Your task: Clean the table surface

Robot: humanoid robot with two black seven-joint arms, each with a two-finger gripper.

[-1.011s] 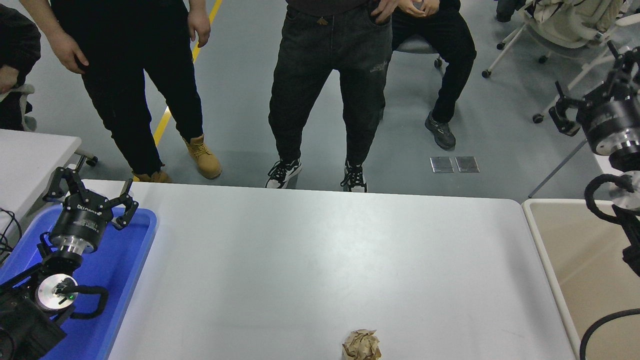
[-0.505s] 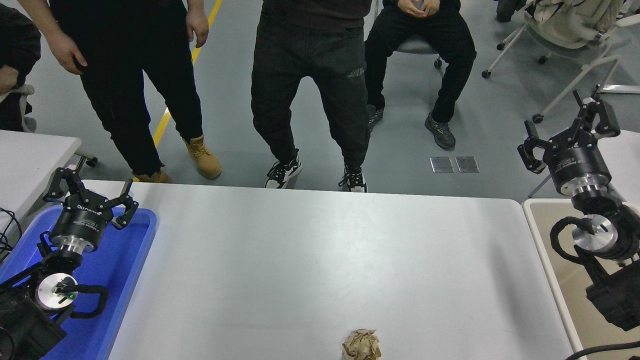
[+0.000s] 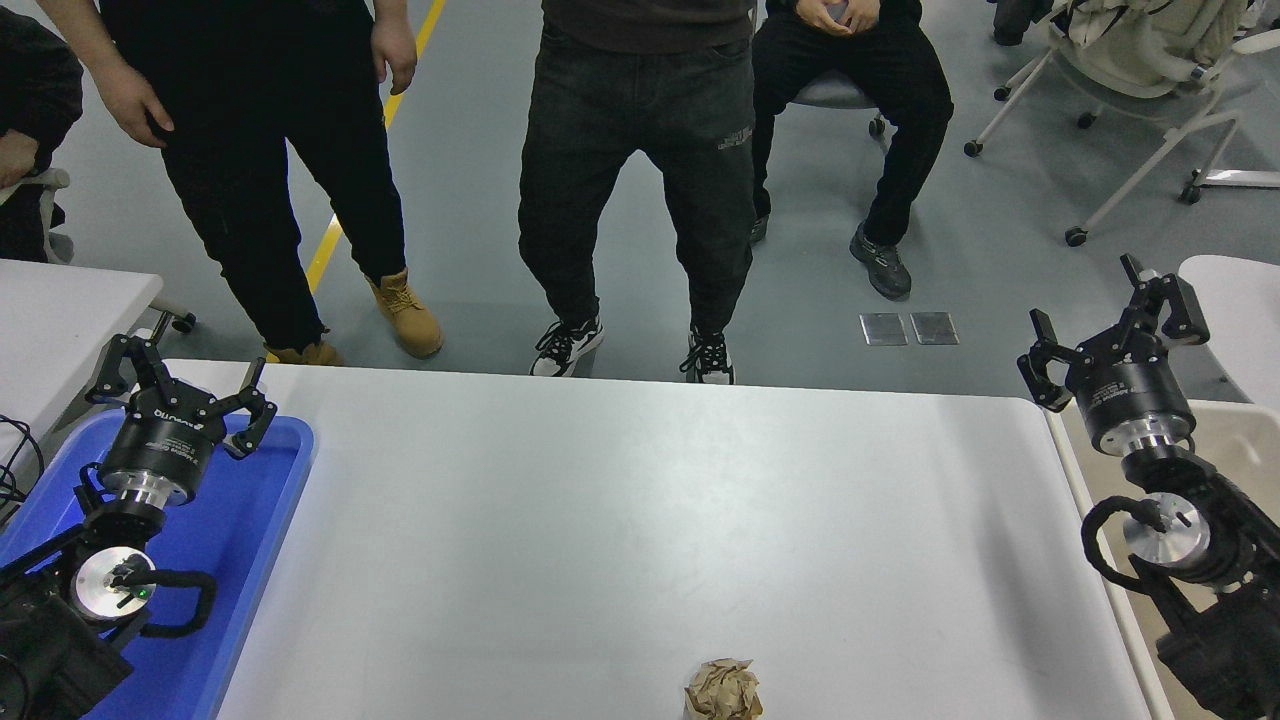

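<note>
The table surface is a wide white top filling the middle of the head view. A crumpled ball of brown paper lies on it at the near edge, partly cut off by the picture's bottom. My right gripper hangs open beyond the table's far right corner, empty and far from the paper. My left gripper stays parked open over the blue tray at the left.
A beige tray adjoins the table's right edge under my right arm. A smaller white table stands at the far left. Three people stand or sit along the far side. A wheeled chair is at the back right.
My right arm has swung down and leftward from the upper right edge toward the table's far right corner, gripper open throughout. The middle person shifted their legs. The left arm has not moved.
</note>
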